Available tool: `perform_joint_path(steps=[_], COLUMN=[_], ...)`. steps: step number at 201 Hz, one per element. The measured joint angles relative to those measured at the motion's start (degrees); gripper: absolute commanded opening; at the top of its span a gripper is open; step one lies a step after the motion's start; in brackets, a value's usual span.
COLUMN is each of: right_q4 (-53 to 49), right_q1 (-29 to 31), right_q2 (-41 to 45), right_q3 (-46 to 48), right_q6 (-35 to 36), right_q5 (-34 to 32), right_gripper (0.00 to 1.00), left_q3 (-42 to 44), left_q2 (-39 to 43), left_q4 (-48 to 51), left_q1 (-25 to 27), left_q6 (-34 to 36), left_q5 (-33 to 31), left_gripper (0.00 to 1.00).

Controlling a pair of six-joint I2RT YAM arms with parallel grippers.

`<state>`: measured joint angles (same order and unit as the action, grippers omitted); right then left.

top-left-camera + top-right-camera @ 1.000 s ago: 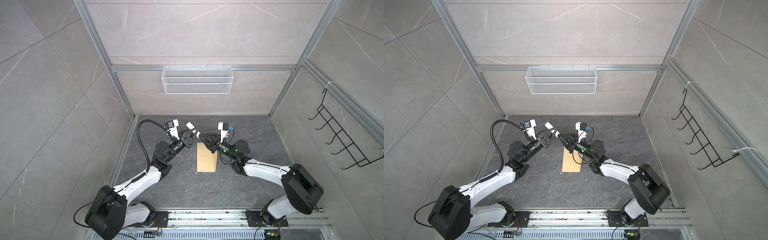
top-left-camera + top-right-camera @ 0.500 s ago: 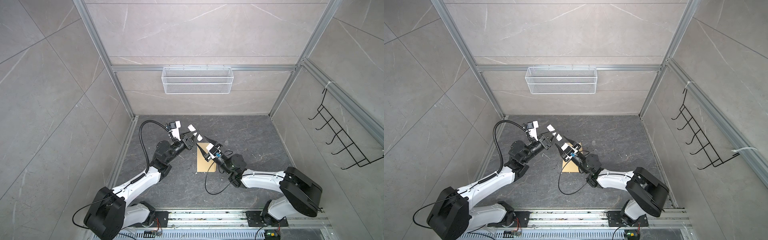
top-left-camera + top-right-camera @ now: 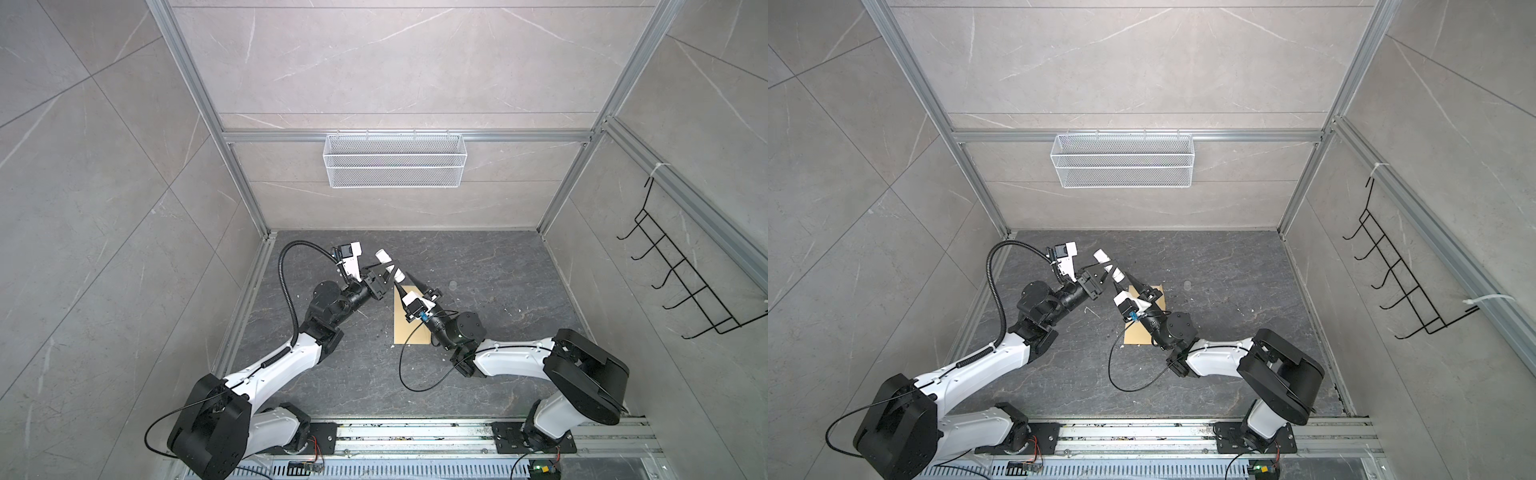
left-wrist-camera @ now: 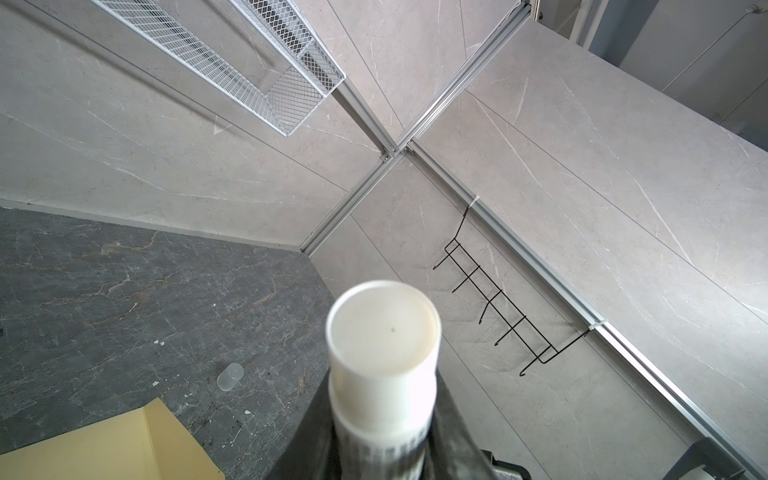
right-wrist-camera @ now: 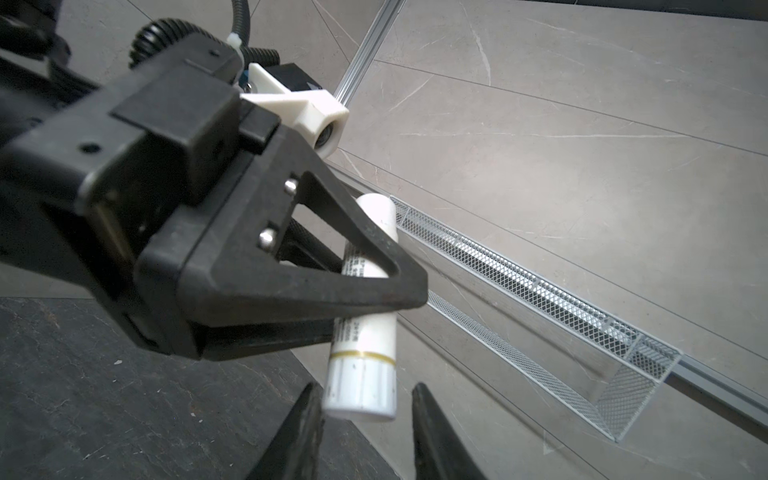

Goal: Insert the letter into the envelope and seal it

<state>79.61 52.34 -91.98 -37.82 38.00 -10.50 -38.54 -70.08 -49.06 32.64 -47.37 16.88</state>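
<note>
My left gripper (image 3: 385, 277) is clamped on the glue stick (image 5: 365, 365), tilted up near the far end of the envelope (image 3: 401, 318), which lies flat mid-table. It looks thin, light and floppy, so I'd take it by the flap edge. My right gripper (image 5: 365, 395) angles up from the right, jaws parted either side of the stick's lower end; the letter I can't see.

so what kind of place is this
Probably a robot test cell: stone-look panels in an aluminium frame, left arm and right arm bolted to a rail, a wire basket and hook rack on the walls.
</note>
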Motion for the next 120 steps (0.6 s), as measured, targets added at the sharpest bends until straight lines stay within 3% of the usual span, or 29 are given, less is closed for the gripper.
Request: perform_joint_path(steps=[84,120], right_q4=[-0.92,-1.55], right_q1=[0.44,0.44], right_q2=[-0.61,-0.59], right_q3=[-1.38,-1.57], right_q6=[0.83,-1.2], right_q5=[-0.9,-1.07], right_gripper=[0.21,0.08], left_q3=[0.0,0.0], left_q2=[0.02,0.02], left_q4=[-0.26,-0.2], left_q1=[0.0,0.0], left_q6=[-0.04,-0.02], left_q5=[-0.13,-0.31], left_gripper=[0.0,0.0])
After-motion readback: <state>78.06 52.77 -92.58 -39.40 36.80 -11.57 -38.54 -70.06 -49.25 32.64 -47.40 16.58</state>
